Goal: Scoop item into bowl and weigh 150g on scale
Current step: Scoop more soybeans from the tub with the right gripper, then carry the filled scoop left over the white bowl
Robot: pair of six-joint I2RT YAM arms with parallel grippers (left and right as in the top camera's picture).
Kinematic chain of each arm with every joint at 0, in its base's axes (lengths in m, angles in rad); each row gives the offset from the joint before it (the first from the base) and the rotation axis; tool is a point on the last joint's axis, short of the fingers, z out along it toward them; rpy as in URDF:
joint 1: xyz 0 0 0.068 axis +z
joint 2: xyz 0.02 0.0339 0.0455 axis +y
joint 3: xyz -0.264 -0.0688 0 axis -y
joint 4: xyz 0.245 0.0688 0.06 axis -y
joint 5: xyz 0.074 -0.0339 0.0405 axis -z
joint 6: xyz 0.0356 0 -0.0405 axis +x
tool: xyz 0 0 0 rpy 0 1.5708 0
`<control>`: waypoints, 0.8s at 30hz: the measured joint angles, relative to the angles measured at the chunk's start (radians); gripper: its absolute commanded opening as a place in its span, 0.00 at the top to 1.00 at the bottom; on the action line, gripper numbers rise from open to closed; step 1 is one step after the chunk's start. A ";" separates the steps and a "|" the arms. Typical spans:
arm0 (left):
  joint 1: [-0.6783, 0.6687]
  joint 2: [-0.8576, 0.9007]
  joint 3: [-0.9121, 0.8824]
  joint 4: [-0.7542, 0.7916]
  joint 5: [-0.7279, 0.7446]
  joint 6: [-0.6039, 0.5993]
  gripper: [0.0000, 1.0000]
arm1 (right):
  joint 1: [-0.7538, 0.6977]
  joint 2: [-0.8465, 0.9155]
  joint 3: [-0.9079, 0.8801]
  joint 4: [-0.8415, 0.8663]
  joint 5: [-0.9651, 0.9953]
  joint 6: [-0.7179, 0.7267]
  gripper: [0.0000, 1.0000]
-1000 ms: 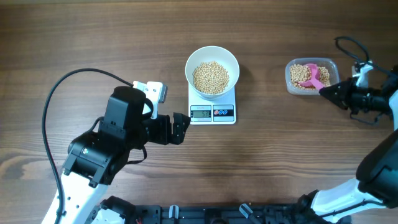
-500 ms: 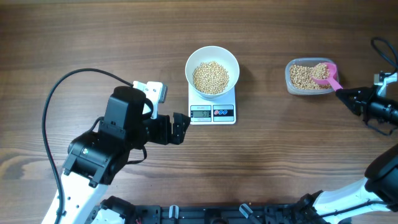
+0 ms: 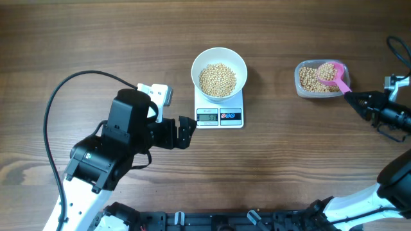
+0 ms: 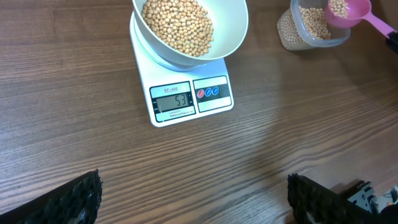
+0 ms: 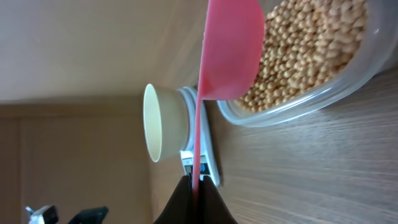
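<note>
The white bowl [image 3: 219, 72] holds a heap of tan beans [image 3: 218, 79] and stands on the white scale [image 3: 219, 117], whose display shows a reading. At the right, a clear container [image 3: 321, 79] holds more beans. My right gripper [image 3: 355, 99] is shut on the handle of a pink scoop [image 3: 332, 72]. The scoop's cup hangs over the container's right part with a heap of beans in it [image 4: 339, 7]. In the right wrist view the handle [image 5: 196, 143] runs between my shut fingers. My left gripper [image 3: 186, 131] stands open near the scale's left front corner, holding nothing.
The left arm's black cable [image 3: 58, 96] loops over the table at the left. The right arm's cable [image 3: 398, 51] runs along the right edge. Bare wood lies between the scale and the container.
My right gripper has pulled back to the right, and the scoop has come from the container's middle to its right part, raised with beans. The left arm has not moved.
</note>
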 measured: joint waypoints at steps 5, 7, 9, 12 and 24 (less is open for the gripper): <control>0.000 0.000 0.000 0.000 0.000 0.000 0.00 | 0.000 0.000 0.000 -0.092 -0.044 -0.094 0.96; 0.000 0.000 0.000 0.000 0.000 0.000 0.00 | 0.000 0.000 0.000 -0.134 -0.079 -0.130 0.96; 0.000 0.000 0.000 0.000 0.000 0.000 0.00 | 0.008 0.000 0.000 -0.166 -0.101 -0.160 0.96; 0.000 0.000 0.000 0.000 0.000 0.000 0.00 | 0.083 0.000 0.000 -0.224 -0.129 -0.219 0.96; 0.000 0.000 0.000 0.000 0.000 0.000 0.00 | 0.422 -0.010 0.059 -0.213 -0.253 -0.238 0.96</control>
